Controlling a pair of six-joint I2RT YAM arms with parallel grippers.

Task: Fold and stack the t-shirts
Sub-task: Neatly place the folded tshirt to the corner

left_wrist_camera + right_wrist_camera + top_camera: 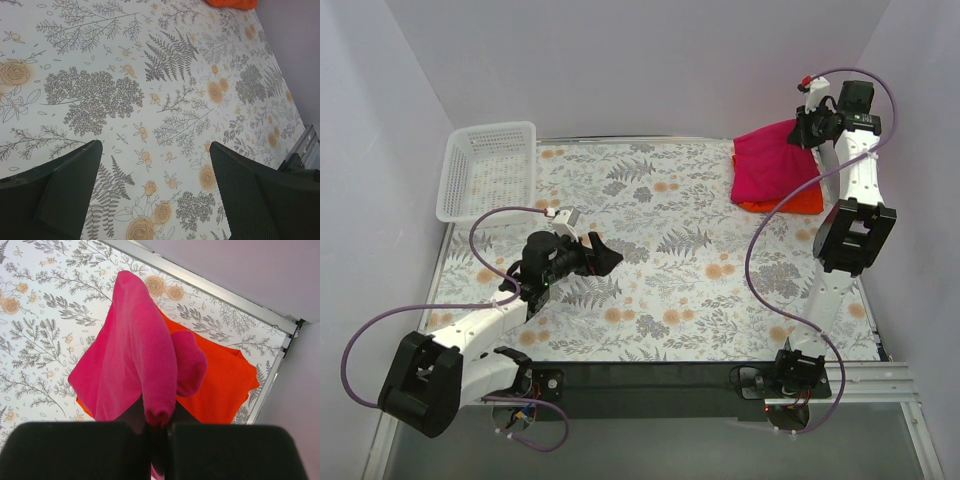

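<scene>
The magenta-pink t-shirt [772, 160] lies bunched on the folded orange-red t-shirt [795, 203] at the far right corner. My right gripper [807, 128] is shut on the pink shirt's far edge and lifts it. In the right wrist view the pink cloth [135, 360] hangs from the pinched fingers [225, 452] over the flat orange-red shirt [220, 385]. My left gripper [603, 256] is open and empty, low over the floral cloth at the left. Its fingers [255, 195] frame bare pattern, and a corner of the orange-red shirt [231, 3] shows at the top edge.
A white mesh basket [488, 170] stands at the far left corner. The floral tablecloth [650, 290] covers the table. A metal rail [210, 287] runs along the far edge next to the white walls. Purple cables loop beside both arms.
</scene>
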